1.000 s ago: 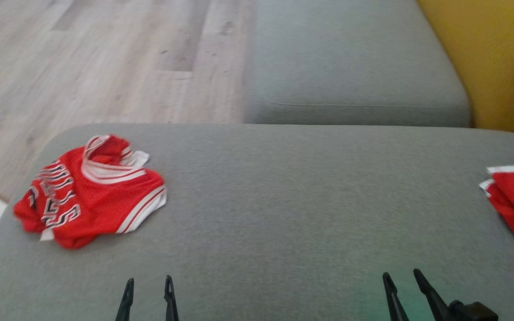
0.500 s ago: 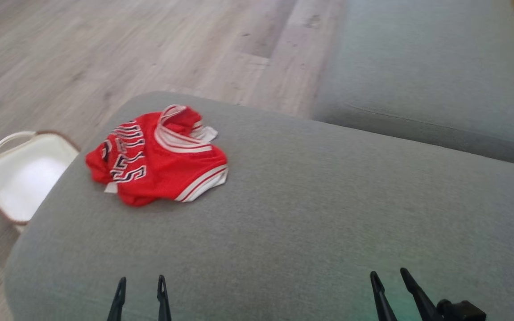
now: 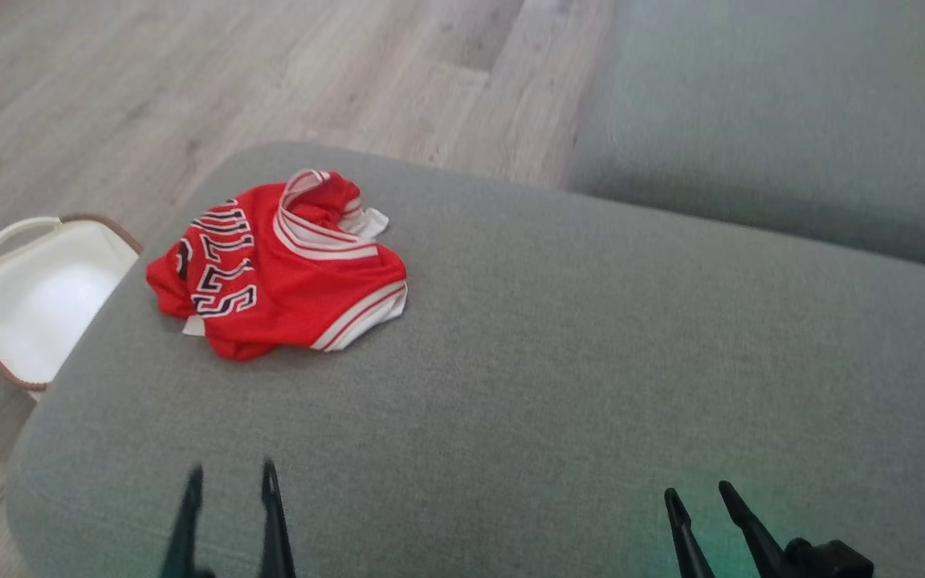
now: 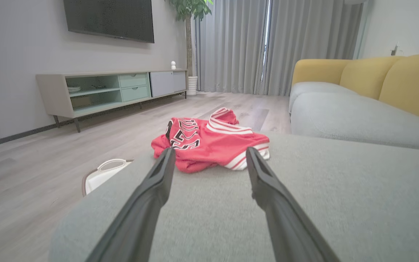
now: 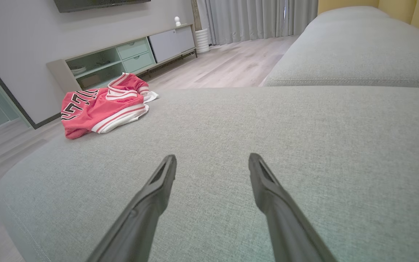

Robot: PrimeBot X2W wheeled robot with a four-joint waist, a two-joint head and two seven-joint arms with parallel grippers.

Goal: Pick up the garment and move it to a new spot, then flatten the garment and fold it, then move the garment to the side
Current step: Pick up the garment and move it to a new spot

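The garment [image 3: 278, 269] is a crumpled red jersey with white stripes and black-and-white lettering, lying near the far left corner of a grey cushion [image 3: 559, 369]. My left gripper [image 3: 231, 482] stands open over the cushion's near edge, well short of the garment, nothing between its fingers. In the left wrist view the garment [image 4: 209, 140] lies straight ahead of the open left gripper [image 4: 210, 154]. My right gripper [image 3: 697, 496] is open at the lower right, far from the jersey. From the right wrist, the garment [image 5: 102, 105] sits far off to the left of the open right gripper [image 5: 212, 161].
A white basket [image 3: 33, 297] with a brown rim stands on the wooden floor [image 3: 189, 80] just left of the cushion. A second grey cushion [image 3: 776, 120] lies beyond, with yellow sofa backs [image 4: 376, 78] to the right. A TV cabinet [image 4: 111, 89] lines the far wall.
The camera has turned left, so the garment sits nearer the middle and the white basket has come into view. The left gripper has moved forward a little. The garment itself has not moved.
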